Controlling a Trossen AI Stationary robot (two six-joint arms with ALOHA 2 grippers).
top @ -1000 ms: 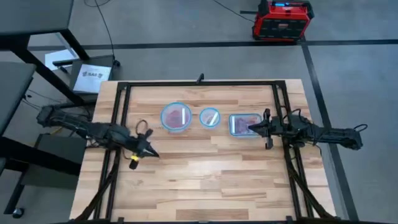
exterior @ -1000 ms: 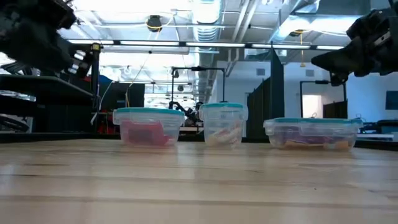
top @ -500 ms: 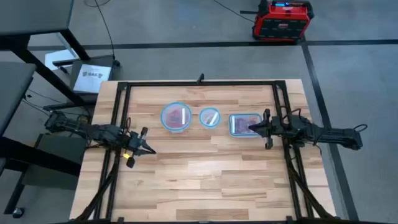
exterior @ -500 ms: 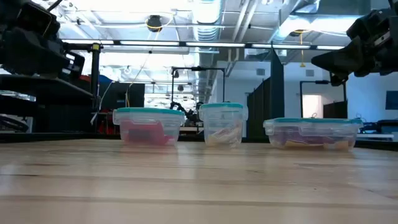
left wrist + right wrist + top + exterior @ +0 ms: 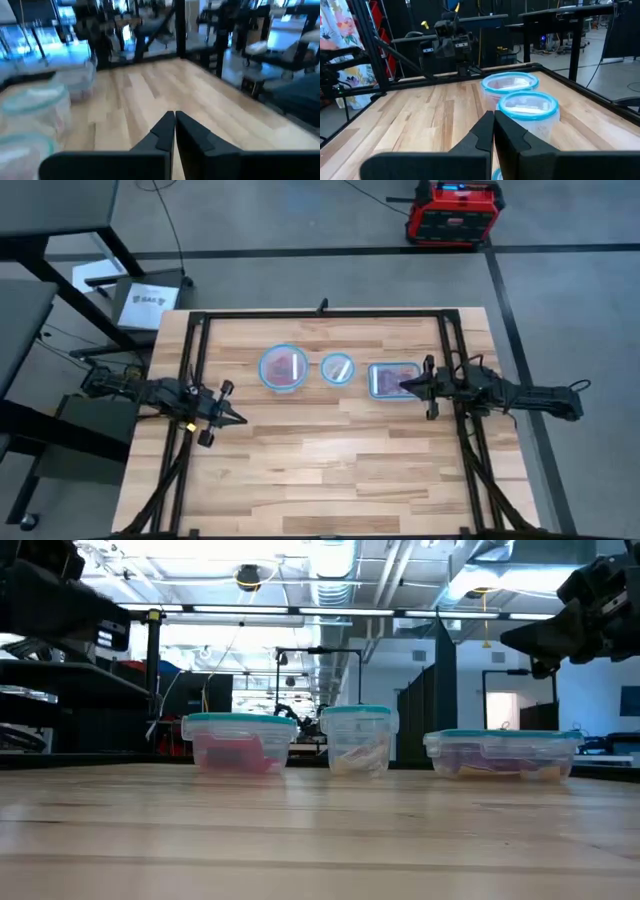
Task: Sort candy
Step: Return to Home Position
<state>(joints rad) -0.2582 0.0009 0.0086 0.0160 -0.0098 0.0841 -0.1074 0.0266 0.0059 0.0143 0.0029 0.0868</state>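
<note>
Candy (image 5: 285,366) is seen sealed in 3 lidded blue-rimmed tubs in a row, upper centre of high view: big round tub (image 5: 264,370), small round tub (image 5: 325,368), rect. tub (image 5: 373,380). Left gripper (image 5: 238,419) is held centre-left, fingers pressed together, empty. Right gripper (image 5: 403,387) is held above rect. tub, centre-right, fingers likewise together, empty.

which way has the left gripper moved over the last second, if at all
Yes. In the high view the left gripper has drawn back slightly toward the left edge of the table, away from the large round container, which stayed put.
</note>
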